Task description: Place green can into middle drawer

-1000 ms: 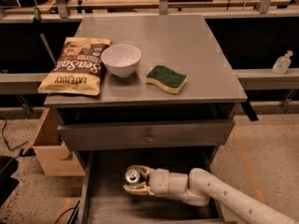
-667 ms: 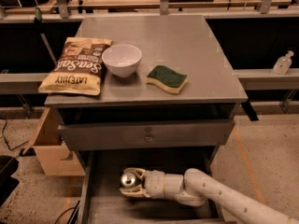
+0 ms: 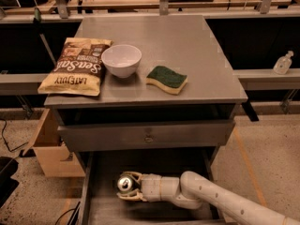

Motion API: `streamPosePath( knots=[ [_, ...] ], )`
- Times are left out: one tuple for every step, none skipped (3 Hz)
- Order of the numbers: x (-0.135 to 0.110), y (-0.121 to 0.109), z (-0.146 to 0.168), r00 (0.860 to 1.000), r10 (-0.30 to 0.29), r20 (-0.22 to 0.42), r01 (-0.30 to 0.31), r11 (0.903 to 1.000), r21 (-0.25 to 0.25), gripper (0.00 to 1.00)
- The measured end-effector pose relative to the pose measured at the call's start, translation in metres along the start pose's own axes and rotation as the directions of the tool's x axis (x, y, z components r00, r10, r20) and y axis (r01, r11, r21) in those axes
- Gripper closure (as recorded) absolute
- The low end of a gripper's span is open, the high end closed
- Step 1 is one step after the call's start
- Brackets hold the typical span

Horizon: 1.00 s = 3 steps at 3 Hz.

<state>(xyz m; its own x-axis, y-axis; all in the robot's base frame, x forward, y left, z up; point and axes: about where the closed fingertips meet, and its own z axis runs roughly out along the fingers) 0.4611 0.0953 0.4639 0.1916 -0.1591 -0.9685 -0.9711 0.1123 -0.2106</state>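
Note:
The middle drawer point(image 3: 154, 165) stands pulled open under the cabinet, its grey floor and low side walls showing. My gripper point(image 3: 129, 187) is inside it, toward the left side, reaching in from the lower right on the white arm. Its fingers point(image 3: 132, 176) wrap around the green can point(image 3: 124, 183). Mostly the can's silver top shows, and its body is hidden between the fingers. The can sits low over the drawer floor; I cannot tell whether it touches.
On the cabinet top lie a chip bag point(image 3: 75, 71), a white bowl point(image 3: 121, 60) and a green-topped yellow sponge point(image 3: 167, 78). The upper drawer front with a small knob point(image 3: 148, 138) is closed. A cardboard box point(image 3: 49, 146) stands at the left and a clear bottle point(image 3: 282, 63) at the right.
My gripper has carried the can leftward and slightly lower within the open drawer. Nothing on the cabinet top has moved.

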Motion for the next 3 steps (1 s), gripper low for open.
streamPosePath(
  knots=[
    [-0.0002, 0.0011, 0.0020, 1.000, -0.003, 0.000, 0.003, 1.0000, -0.003, 0.84],
    [-0.0008, 0.0019, 0.0033, 1.000, -0.003, 0.002, 0.003, 1.0000, -0.005, 0.62],
    [-0.0015, 0.0027, 0.0048, 1.000, -0.003, 0.004, 0.003, 1.0000, -0.008, 0.38]
  ],
)
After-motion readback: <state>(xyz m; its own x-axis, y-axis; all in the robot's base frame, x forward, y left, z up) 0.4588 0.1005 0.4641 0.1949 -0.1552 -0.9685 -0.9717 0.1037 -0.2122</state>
